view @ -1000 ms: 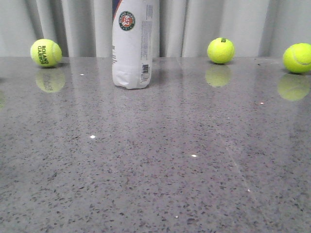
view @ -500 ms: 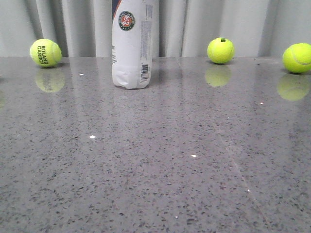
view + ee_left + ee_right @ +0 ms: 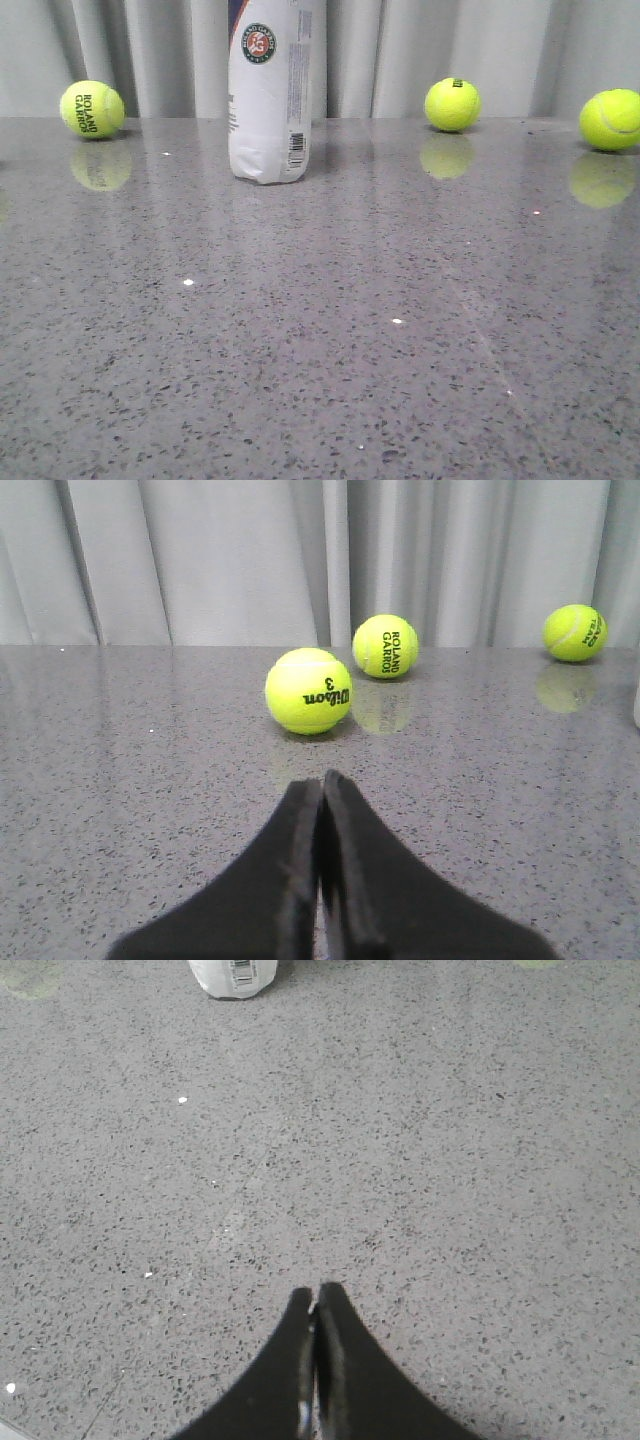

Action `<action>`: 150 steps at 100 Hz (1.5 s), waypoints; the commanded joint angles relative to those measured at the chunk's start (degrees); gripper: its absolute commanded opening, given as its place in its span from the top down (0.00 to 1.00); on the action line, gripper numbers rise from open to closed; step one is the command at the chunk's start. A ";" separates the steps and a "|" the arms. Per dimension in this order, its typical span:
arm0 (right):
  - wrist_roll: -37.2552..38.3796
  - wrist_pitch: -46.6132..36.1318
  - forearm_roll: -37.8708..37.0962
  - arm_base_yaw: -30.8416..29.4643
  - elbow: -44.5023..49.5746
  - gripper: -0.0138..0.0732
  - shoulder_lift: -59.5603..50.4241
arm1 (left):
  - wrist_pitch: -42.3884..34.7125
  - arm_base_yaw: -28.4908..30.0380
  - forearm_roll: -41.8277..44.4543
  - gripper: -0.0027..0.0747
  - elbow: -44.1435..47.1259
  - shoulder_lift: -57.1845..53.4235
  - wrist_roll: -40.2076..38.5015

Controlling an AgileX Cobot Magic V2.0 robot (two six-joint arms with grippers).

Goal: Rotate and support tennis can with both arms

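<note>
1. Grey speckled stone makes up the table (image 3: pixel 330 330), glossy enough to mirror what stands on it, and pale pleated curtains (image 3: pixel 160 50) hang along its far edge.
2. At the far side, left of centre, the tennis can (image 3: pixel 268 95) stands upright on the table, its top cut off by the front view's upper edge.
3. Its white label shows a round emblem (image 3: pixel 259 43) high up, small print down the side and a barcode (image 3: pixel 297 148) near the base.
4. Nothing touches the can, and both arms are well apart from it.
5. To the far left sits a tennis ball printed Roland Garros (image 3: pixel 92 109), near the curtains.
6. Right of the can, another tennis ball (image 3: pixel 452 104) rests at the far edge, and a third ball (image 3: pixel 611 120) lies at the far right.
7. In the left wrist view, the left gripper (image 3: pixel 322 790) has its two black fingers pressed together, holding nothing, low over bare table.
8. Ahead of it lies a ball marked Wilson 3 (image 3: pixel 308 690).
9. In the right wrist view, the right gripper (image 3: pixel 315 1300) is likewise pressed together and empty, above bare table, with the can's base far ahead.
</note>
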 commanded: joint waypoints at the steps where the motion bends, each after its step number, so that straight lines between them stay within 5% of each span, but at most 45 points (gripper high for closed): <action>1: 0.01 -3.68 -0.65 -0.09 -1.50 0.92 0.24 | -4.39 0.16 -0.75 0.99 2.51 -1.85 -0.60; 113: -0.67 -5.95 -3.50 -3.79 -1.32 0.92 -0.38 | -4.65 0.16 -0.75 0.99 2.51 -1.85 -0.60; 150: -4.21 -38.95 -3.74 -20.15 14.95 0.92 -7.37 | -4.65 0.16 -0.75 0.99 2.51 -1.85 -0.60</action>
